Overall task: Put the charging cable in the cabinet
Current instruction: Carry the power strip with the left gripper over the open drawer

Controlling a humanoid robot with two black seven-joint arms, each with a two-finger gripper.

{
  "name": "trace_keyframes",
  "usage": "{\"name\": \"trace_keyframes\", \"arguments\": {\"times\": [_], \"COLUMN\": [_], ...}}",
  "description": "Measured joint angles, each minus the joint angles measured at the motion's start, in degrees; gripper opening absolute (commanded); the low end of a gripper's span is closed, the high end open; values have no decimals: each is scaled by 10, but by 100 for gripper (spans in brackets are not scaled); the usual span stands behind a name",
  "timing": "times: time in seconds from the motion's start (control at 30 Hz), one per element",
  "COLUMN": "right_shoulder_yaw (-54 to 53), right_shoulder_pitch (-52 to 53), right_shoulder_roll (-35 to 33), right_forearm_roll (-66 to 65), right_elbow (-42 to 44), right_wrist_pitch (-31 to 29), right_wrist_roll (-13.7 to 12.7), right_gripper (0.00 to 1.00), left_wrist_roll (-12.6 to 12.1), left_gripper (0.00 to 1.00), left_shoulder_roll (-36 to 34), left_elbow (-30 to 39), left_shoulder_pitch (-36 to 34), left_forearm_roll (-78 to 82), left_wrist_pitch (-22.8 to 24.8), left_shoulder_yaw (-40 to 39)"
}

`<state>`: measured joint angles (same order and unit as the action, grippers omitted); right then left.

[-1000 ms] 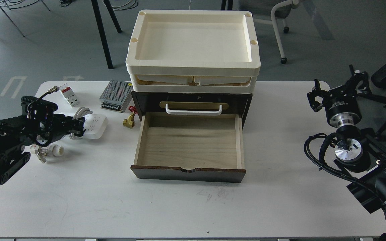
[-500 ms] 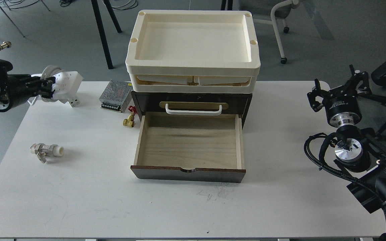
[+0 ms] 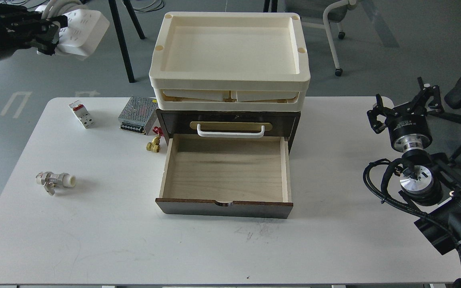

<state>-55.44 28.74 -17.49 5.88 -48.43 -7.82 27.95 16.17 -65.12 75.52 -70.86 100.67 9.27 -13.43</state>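
The charging cable (image 3: 80,33), a white power strip with a thick white cord wound around it, hangs high at the top left, well above the table. My left gripper (image 3: 48,32) is shut on it, left of the cabinet. The cabinet (image 3: 227,160) is a dark brown drawer unit at mid-table. Its lower drawer (image 3: 226,170) is pulled out and its light wood inside is empty. The upper drawer is closed, with a white handle (image 3: 230,131) on a gold plate. My right gripper (image 3: 406,105) is open and empty at the table's right edge.
Stacked cream trays (image 3: 230,60) sit on top of the cabinet. A small white breaker with a red switch (image 3: 81,114), a silver perforated power-supply box (image 3: 137,115), a brass valve (image 3: 153,145) and a white-and-metal valve (image 3: 54,181) lie on the white table (image 3: 94,240) left of the cabinet.
My left gripper has lifted the power strip off the table, up and to the top left. The right arm has not moved.
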Motion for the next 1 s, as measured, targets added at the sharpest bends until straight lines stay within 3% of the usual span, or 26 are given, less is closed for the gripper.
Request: {"name": "trace_keyframes", "arguments": {"times": [0.2, 0.33, 0.63, 0.83, 1.0], "right_shoulder_yaw": [0, 0, 0, 0, 0], "right_shoulder_pitch": [0, 0, 0, 0, 0], "right_shoulder_roll": [0, 0, 0, 0, 0], "right_forearm_roll": [-1, -1, -2, -2, -2], "right_elbow": [1, 1, 1, 1, 1], "right_wrist_pitch": [0, 0, 0, 0, 0], "right_wrist_roll": [0, 0, 0, 0, 0], "right_gripper": [100, 100, 100, 100, 100], "left_wrist_roll": [-6, -11, -10, 27, 31], "left_gripper": [1, 1, 1, 1, 1], "left_shoulder_roll": [-19, 1, 119, 197, 241], "left_elbow": [163, 246, 257, 256, 256], "left_shoulder_pitch": [-115, -138, -122, -50, 15], "left_forearm_roll": [0, -1, -3, -4, -4], "left_wrist_pitch": [105, 139, 187, 187, 187], "left_shoulder_yaw": [-6, -9, -8, -9, -6]}}
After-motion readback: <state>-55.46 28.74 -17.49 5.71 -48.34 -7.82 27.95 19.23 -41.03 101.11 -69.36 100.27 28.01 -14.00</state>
